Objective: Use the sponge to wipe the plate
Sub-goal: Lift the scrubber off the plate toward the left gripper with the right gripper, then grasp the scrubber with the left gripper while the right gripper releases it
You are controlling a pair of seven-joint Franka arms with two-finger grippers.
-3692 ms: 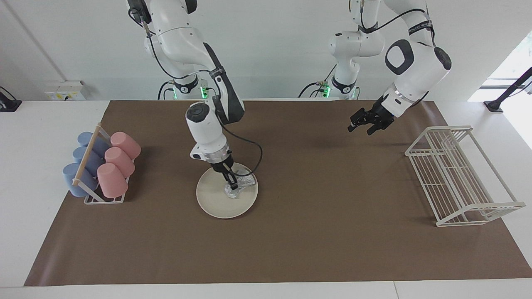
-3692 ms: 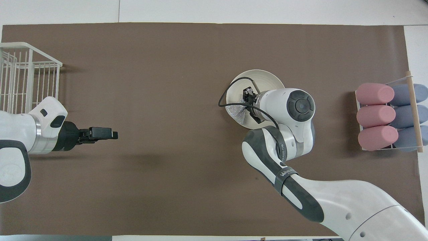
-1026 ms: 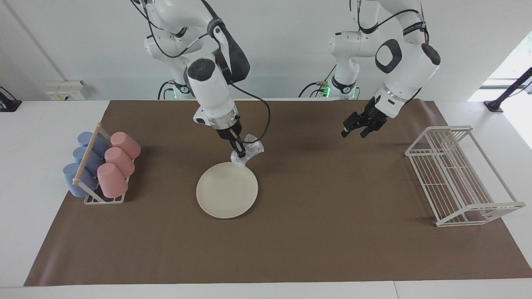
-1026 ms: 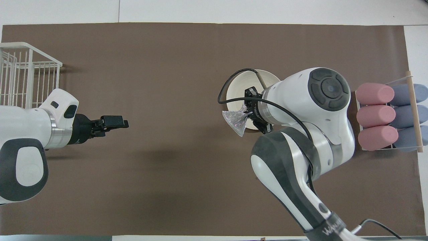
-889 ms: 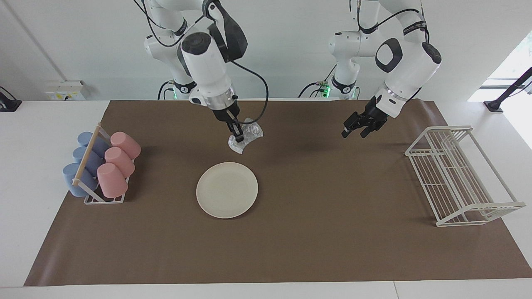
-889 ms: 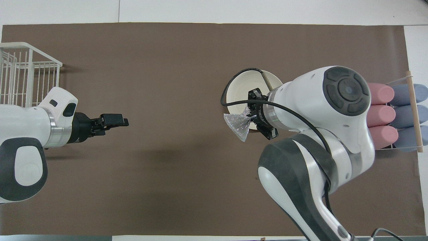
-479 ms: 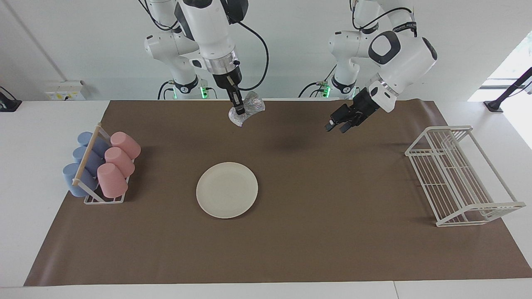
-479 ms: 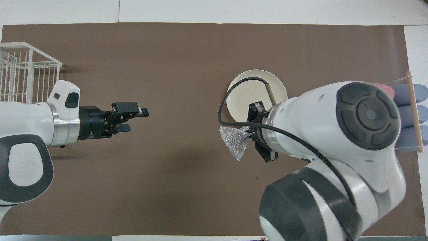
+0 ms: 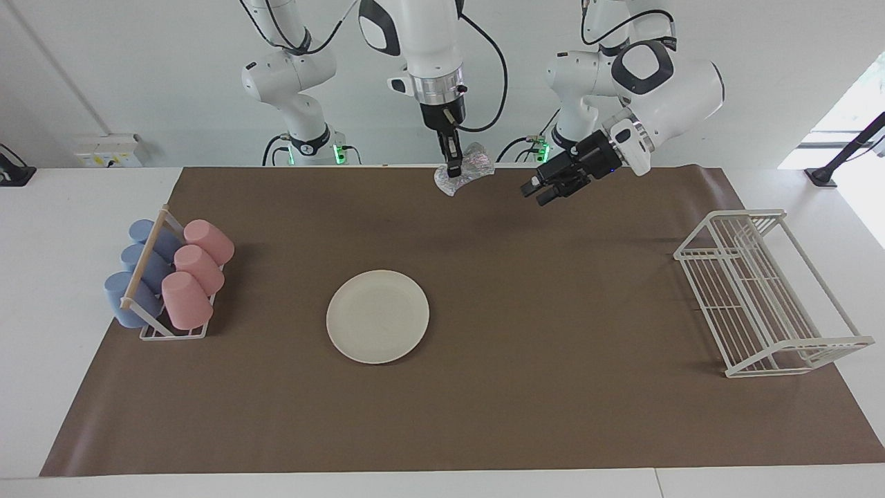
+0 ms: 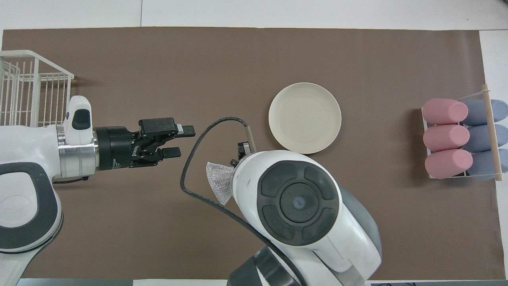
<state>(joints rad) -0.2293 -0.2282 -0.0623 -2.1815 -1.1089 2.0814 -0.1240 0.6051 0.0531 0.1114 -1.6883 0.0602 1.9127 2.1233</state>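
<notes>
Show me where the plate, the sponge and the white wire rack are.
plate point(image 9: 377, 316), facing view, middle of its bare face.
sponge point(image 9: 469, 168), facing view, crumpled mesh beside the right gripper point(image 9: 453, 168).
white wire rack point(image 9: 762, 299), facing view, its slatted base.

Shells: glossy white, rounded links; dark grey joint caps with ringed disc faces
Wrists: silver metal bands ahead of black cylindrical mounts
Cables: black, looping loose along the upper links
Bases: green lights glowing at the foot
Left claw point(image 9: 541, 193): black, blocky, short fingers
Right claw point(image 9: 453, 168): black, slender
</notes>
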